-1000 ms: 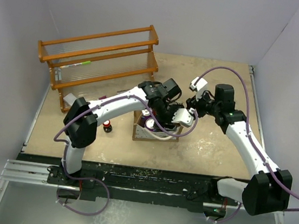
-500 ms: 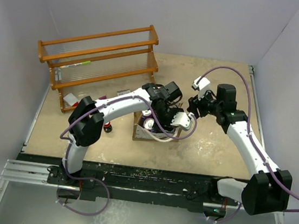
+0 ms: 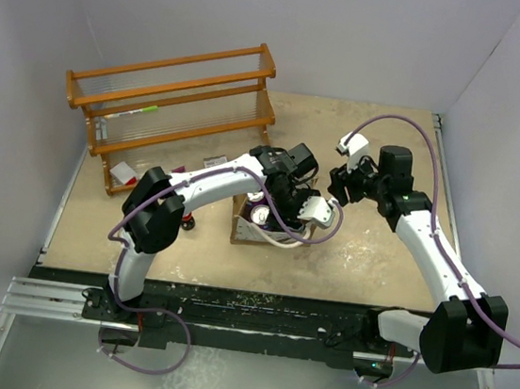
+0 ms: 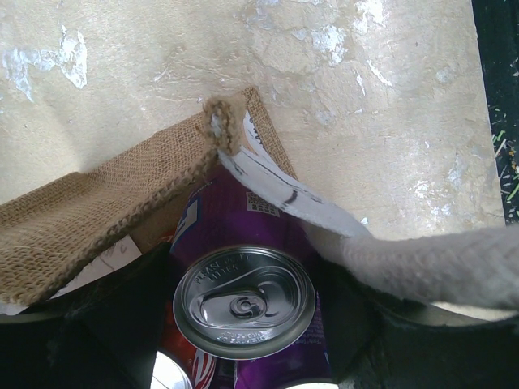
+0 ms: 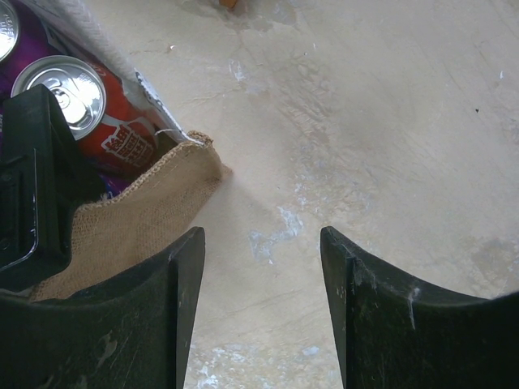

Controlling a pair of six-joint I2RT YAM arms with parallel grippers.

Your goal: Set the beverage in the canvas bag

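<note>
The canvas bag (image 3: 242,233) stands mid-table, a tan burlap tote with a white rope handle (image 4: 430,267). My left gripper (image 3: 273,208) reaches down into it. In the left wrist view the gripper (image 4: 243,314) is shut on a purple beverage can (image 4: 243,298), which stands upright inside the bag's corner (image 4: 97,219). A red can (image 4: 182,369) sits beside it. My right gripper (image 3: 336,187) is open and empty just right of the bag. In the right wrist view the gripper (image 5: 263,235) hangs over bare table, with the bag's corner (image 5: 138,219) and a red can (image 5: 89,109) at left.
A wooden two-shelf rack (image 3: 172,98) stands at the back left, with a small pale item (image 3: 122,173) under its near end. A small red can (image 3: 186,221) stands on the table left of the bag. White walls close in the back and both sides.
My left gripper has moved slightly down, sinking the purple can into the bag. My right gripper has drawn back a little, away from the bag.
</note>
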